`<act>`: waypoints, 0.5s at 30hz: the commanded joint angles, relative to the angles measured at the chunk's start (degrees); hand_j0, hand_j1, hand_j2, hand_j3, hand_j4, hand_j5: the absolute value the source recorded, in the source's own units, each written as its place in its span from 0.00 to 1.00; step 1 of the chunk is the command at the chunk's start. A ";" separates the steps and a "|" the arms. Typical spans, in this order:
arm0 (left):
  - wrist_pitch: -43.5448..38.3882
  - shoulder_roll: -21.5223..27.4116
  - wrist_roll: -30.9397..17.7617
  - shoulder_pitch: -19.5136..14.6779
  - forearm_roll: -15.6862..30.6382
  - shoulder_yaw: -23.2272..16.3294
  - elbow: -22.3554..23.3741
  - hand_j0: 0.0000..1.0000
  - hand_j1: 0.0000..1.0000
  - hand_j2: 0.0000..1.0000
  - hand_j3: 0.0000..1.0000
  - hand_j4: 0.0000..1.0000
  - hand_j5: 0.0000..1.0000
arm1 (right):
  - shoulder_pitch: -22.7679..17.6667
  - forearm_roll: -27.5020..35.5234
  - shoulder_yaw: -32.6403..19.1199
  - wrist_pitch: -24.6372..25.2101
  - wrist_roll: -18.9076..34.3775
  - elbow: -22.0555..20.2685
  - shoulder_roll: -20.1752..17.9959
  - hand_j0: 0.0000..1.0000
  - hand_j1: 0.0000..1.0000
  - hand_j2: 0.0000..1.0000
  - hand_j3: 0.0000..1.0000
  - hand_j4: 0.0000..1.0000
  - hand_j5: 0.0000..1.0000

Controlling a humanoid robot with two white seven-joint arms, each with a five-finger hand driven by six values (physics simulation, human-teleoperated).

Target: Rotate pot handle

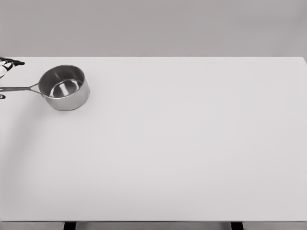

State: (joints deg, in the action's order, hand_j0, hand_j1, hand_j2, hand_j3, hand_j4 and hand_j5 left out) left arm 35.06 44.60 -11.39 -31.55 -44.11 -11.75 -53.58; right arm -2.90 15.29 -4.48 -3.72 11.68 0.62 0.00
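The pot (64,87) stands upright near the back-left corner of the surface (192,153), its handle (19,88) pointing straight out toward the left edge. At that edge, dark fingertips (13,62) show just behind the handle's far end, and another small dark tip (2,96) shows just in front of it. The hand (5,67) is almost wholly cut off by the picture's border; its arm cannot be seen, so which side it belongs to is unclear, and whether its fingers are apart, together or clamped on the handle cannot be told.

The step in hand appears to be taking hold of the handle's end in order to swing it. To do it well, the robot should grip near the tip, where leverage is greatest, and sweep in an arc about the pot's centre, keeping the base flat so the pot pivots rather than slides or tips.

The pot is 1 small saucepan of polished steel, with a bright, reflective inside, nothing in it, and a thin, straight, grey handle.
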 commanded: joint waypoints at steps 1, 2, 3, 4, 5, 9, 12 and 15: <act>-0.06 -0.21 0.05 0.00 0.34 0.06 0.41 1.00 1.00 1.00 1.00 1.00 1.00 | 0.00 0.00 0.00 -0.06 0.01 0.00 0.00 1.00 1.00 1.00 1.00 1.00 1.00; -0.06 -0.30 0.05 -0.44 0.34 0.06 0.84 1.00 1.00 1.00 1.00 1.00 1.00 | 0.00 0.00 0.00 0.03 0.01 0.00 0.00 1.00 1.00 1.00 1.00 1.00 1.00; -0.06 -0.30 0.05 -0.62 0.34 0.06 1.46 1.00 1.00 1.00 1.00 1.00 1.00 | -0.09 0.00 0.00 -0.06 0.01 0.00 0.00 1.00 1.00 1.00 1.00 1.00 1.00; -0.06 -0.30 -0.04 -0.70 0.34 0.06 1.55 1.00 1.00 1.00 1.00 1.00 1.00 | 0.00 0.00 0.00 0.03 0.01 0.00 0.00 1.00 1.00 1.00 1.00 1.00 1.00; -0.06 -0.30 0.05 -0.88 0.34 0.06 1.72 1.00 1.00 1.00 1.00 1.00 1.00 | -0.09 0.00 0.00 0.03 0.01 0.00 0.00 1.00 1.00 1.00 1.00 1.00 1.00; -0.06 -0.57 0.05 -1.49 0.34 0.06 2.51 1.00 1.00 1.00 1.00 1.00 1.00 | 0.00 0.00 0.00 0.03 0.01 0.00 0.00 1.00 1.00 1.00 1.00 1.00 1.00; -0.06 -0.57 0.05 -2.20 0.34 0.06 3.39 1.00 1.00 1.00 1.00 1.00 1.00 | 0.00 0.00 0.00 0.03 0.01 0.00 0.00 1.00 1.00 1.00 1.00 1.00 1.00; -0.06 -0.57 0.05 -2.64 0.34 0.06 4.01 1.00 1.00 1.00 1.00 1.00 1.00 | 0.00 0.00 0.00 -0.06 0.01 0.00 0.00 1.00 1.00 1.00 1.00 1.00 1.00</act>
State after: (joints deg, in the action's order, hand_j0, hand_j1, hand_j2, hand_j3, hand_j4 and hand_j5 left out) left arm 35.06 43.95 -11.40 -34.19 -44.08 -11.76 -50.01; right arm -2.99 15.29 -4.48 -3.70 11.68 0.62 0.00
